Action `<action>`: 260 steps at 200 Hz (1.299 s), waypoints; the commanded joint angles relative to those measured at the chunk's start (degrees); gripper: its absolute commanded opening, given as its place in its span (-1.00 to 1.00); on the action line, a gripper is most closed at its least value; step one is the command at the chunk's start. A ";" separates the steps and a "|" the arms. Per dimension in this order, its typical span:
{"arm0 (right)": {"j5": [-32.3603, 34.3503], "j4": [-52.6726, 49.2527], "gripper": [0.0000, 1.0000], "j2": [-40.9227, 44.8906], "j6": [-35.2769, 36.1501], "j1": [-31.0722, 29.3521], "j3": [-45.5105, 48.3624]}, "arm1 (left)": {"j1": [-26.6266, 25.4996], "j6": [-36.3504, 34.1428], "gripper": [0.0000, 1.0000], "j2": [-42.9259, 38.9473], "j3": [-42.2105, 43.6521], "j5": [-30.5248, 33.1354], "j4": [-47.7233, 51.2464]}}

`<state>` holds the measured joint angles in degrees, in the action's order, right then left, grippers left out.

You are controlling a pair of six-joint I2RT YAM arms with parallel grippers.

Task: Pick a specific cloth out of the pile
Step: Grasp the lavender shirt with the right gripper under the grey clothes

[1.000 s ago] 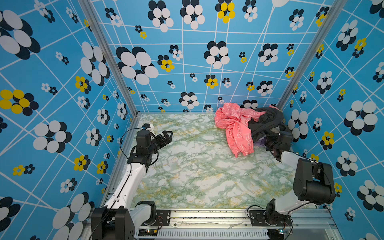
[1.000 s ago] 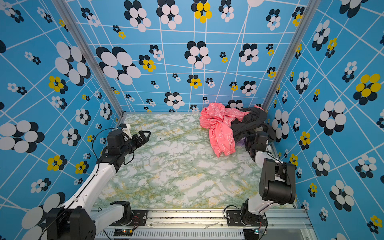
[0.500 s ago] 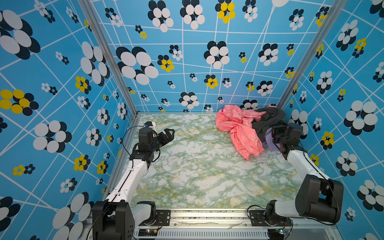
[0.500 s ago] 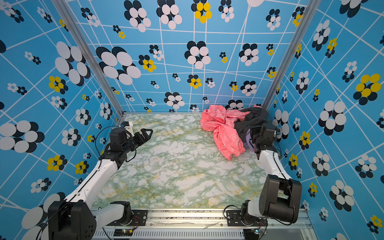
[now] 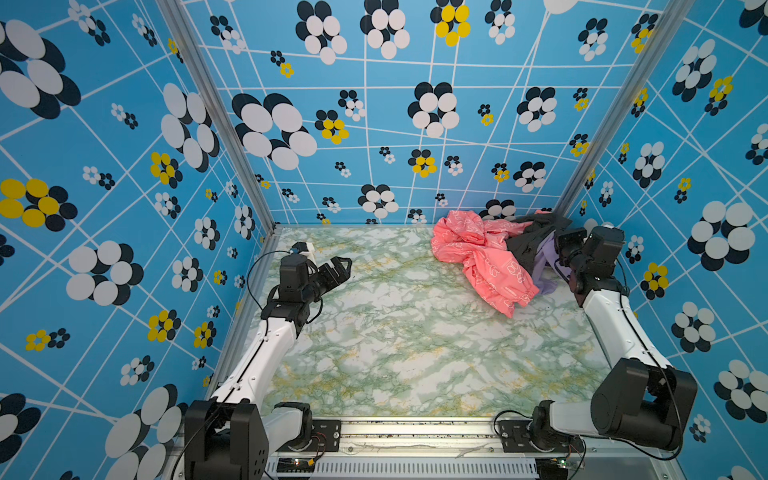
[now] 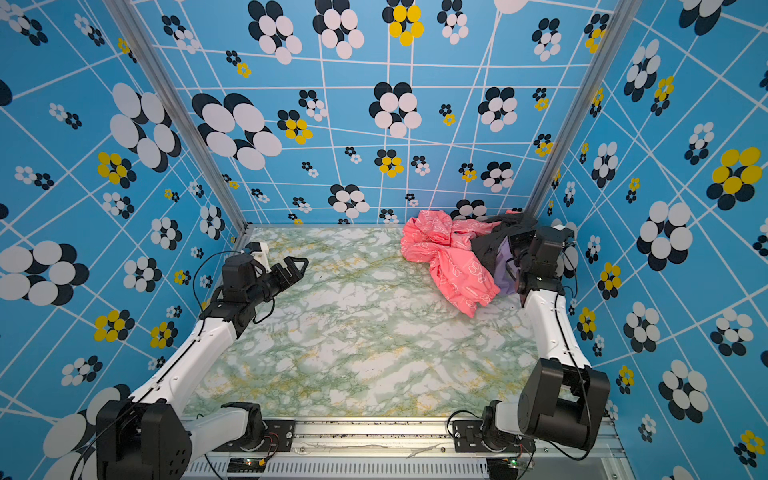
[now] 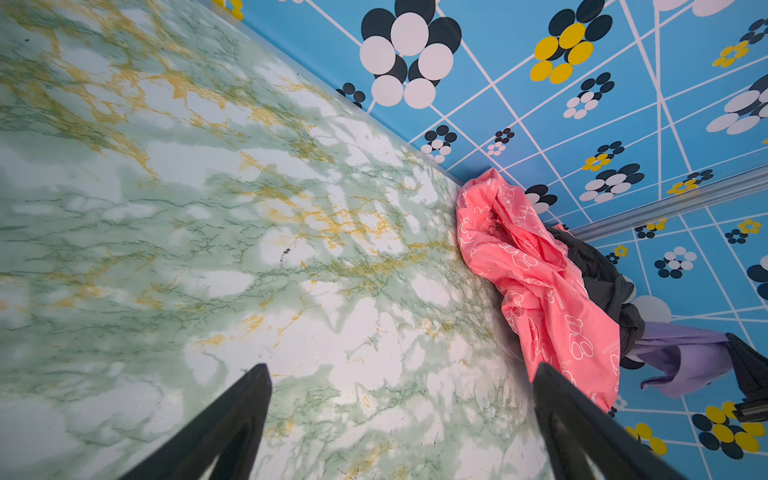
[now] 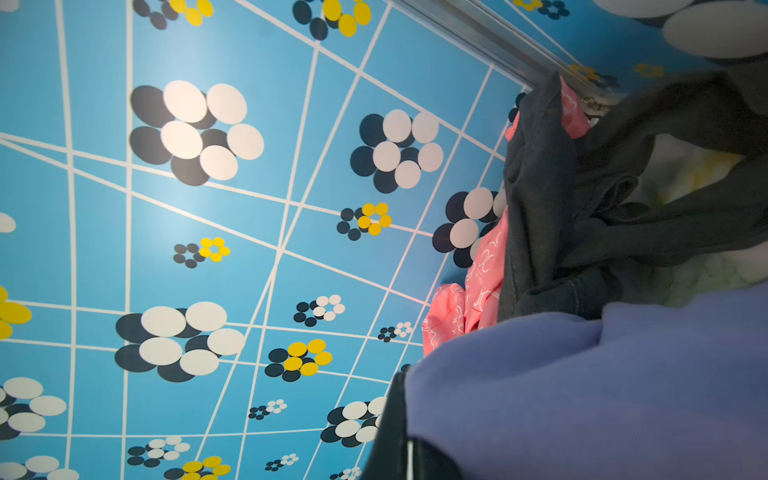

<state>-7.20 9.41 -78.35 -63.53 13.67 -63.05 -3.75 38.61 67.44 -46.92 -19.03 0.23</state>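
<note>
R gripper (image 5: pixel 562 257) is clamped tight on the cloth (image 5: pixel 544 268), the plain lavender piece, at the far right corner of the surface (image 5: pixel 395 332). The cloth is up off the surface. In the left wrist view it (image 7: pixel 681 357) runs from the R gripper (image 7: pixel 746 368) back toward the black trousers (image 7: pixel 602 282), w/ a loose tail hanging below. Can't tell if its far end is caught under them. In both top views the cloth (image 6: pixel 503 268) shows as a narrow strip between the pink garment (image 6: pixel 453 266) and the R gripper (image 6: pixel 514 259). In the right wrist view it (image 8: pixel 582 395) fills the near corner, blurred, w/ trousers (image 8: pixel 561 199) and a bit of pink (image 8: pixel 469 307) behind.

The pile (image 5: pixel 498 245) sits against the back wall near the right corner. Pink garment (image 5: pixel 478 253) w/ white print sprawls toward mid-surface, and the black trousers (image 5: pixel 534 237) are bunched behind it, touching the cloth.

L gripper (image 5: pixel 341 266) has its jaws spread wide and holds nothing. It hovers over the far left part of the surface, well apart from the pile and aimed toward it. Its two dark fingers (image 7: pixel 232 415) frame bare surface in the left wrist view.
</note>
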 commanded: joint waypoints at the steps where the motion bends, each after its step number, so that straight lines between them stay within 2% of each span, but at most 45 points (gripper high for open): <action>1: 0.61 5.71 -1.00 4.02 4.96 -0.70 -6.07 | -0.56 0.44 0.98 0.39 -2.04 0.39 -0.41; 35: 0.12 2.67 -1.00 3.95 12.11 -3.03 -11.53 | -0.91 0.60 0.99 0.79 -2.12 0.53 -0.99; 71: -3.52 -4.66 -1.00 1.27 24.63 -8.55 -18.69 | -1.15 0.81 0.99 1.14 -1.99 0.66 -1.46; 114: -6.95 -27.13 -1.00 -4.45 48.12 -19.36 -26.19 | -1.31 0.95 0.98 0.98 -1.77 0.92 -1.48; 137: -7.29 -37.50 -1.00 -7.80 55.49 -25.18 -25.39 | -1.35 1.12 0.98 0.77 -1.43 1.18 -1.45; 144: -7.22 -40.14 -0.83 -8.82 57.16 -26.37 -25.04 | -1.35 1.29 0.98 0.77 -1.36 1.27 -1.49; 157: -6.67 -43.82 -0.21 -10.24 58.87 -27.91 -24.40 | -1.44 1.51 0.99 0.93 -1.21 1.31 -1.68; 165: -6.43 -44.81 0.04 -10.58 58.76 -28.17 -24.00 | -1.44 1.72 0.98 0.93 -1.07 1.36 -1.81; 183: -5.40 -43.73 0.42 -9.24 57.04 -28.14 -23.09 | -1.59 2.15 0.99 1.12 -0.98 1.58 -2.12; 197: -2.81 -40.08 0.79 -6.65 55.55 -28.08 -21.41 | -1.70 2.42 0.99 1.33 -0.98 1.75 -2.32; 206: -1.08 -37.29 0.86 -4.84 54.50 -27.64 -20.08 | -1.84 2.52 0.98 1.46 -1.15 1.88 -2.51; 222: -0.82 -34.77 0.85 -3.27 51.85 -25.59 -19.70 | -2.05 2.70 0.99 1.80 -1.49 2.04 -2.51; 246: -1.59 -37.45 0.85 -3.22 48.58 -21.87 -20.36 | -2.48 2.70 0.99 2.25 -1.78 2.15 -2.59; 260: 0.34 -40.68 0.85 -3.15 48.81 -20.81 -20.07 | -2.60 2.70 0.99 2.35 -1.86 2.14 -2.56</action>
<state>-9.54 -29.19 -82.04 -12.56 -8.93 -82.96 -5.69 41.01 69.32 -47.00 -17.58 -0.89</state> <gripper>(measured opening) 0.924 0.992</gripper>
